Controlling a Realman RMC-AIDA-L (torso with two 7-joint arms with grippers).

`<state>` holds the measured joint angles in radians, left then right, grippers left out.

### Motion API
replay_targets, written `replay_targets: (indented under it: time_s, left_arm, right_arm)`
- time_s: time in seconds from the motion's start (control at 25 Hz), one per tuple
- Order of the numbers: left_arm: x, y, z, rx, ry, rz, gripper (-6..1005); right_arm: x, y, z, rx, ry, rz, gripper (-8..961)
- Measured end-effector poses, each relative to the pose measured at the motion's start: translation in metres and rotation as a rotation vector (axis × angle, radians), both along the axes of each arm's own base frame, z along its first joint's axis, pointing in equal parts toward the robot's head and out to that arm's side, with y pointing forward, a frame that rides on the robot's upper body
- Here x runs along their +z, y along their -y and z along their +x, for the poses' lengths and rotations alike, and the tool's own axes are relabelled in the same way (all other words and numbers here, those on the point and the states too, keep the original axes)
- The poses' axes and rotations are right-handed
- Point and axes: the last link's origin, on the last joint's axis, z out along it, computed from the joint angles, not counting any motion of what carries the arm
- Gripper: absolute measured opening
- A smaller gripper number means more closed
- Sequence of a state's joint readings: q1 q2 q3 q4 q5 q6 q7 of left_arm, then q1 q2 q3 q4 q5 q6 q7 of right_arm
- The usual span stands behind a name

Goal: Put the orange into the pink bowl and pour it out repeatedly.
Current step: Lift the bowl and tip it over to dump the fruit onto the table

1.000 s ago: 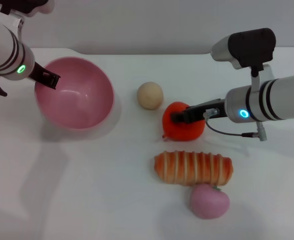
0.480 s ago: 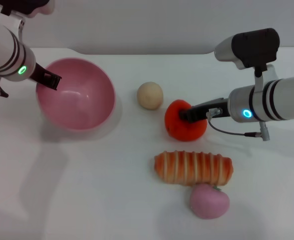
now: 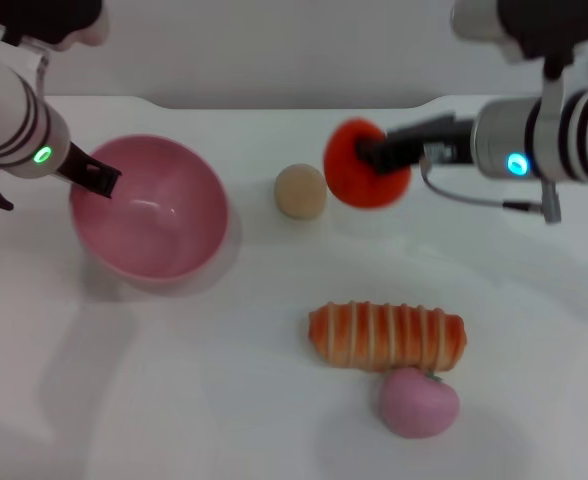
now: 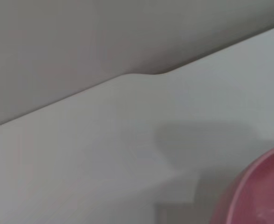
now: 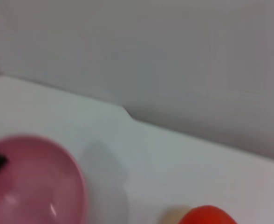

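Note:
The orange (image 3: pixel 364 165) hangs above the table in the head view, held by my right gripper (image 3: pixel 367 155), which is shut on it from the right. It is to the right of the beige ball and well right of the pink bowl (image 3: pixel 149 208). A slice of the orange (image 5: pixel 206 215) also shows in the right wrist view, with the pink bowl (image 5: pixel 32 182) farther off. My left gripper (image 3: pixel 99 178) is shut on the bowl's far-left rim, and the bowl stands empty. The left wrist view catches only the bowl's edge (image 4: pixel 258 196).
A beige ball (image 3: pixel 301 190) lies between bowl and orange. A striped long bread (image 3: pixel 387 336) and a small pink toy fruit (image 3: pixel 419 401) lie toward the front right. The table's far edge (image 3: pixel 274 103) meets a grey wall.
My right gripper has lifted the orange off the table and carried it up and slightly back. The left gripper and bowl have barely moved.

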<state>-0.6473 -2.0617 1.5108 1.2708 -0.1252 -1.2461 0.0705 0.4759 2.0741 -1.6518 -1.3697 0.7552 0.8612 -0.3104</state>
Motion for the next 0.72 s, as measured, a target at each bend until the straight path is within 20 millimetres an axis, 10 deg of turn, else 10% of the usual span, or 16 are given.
replay_targets:
  time_s: [0.36, 0.72]
  left_arm:
    - [-0.007, 0.009, 0.024, -0.059, 0.041, -0.044, 36]
    - [-0.014, 0.015, 0.044, -0.109, 0.067, -0.079, 36]
  right_arm:
    - [0.007, 0.006, -0.056, 0.161, -0.036, 0.01, 75]
    - [-0.017, 0.006, -0.071, 0.2, -0.025, -0.054, 61]
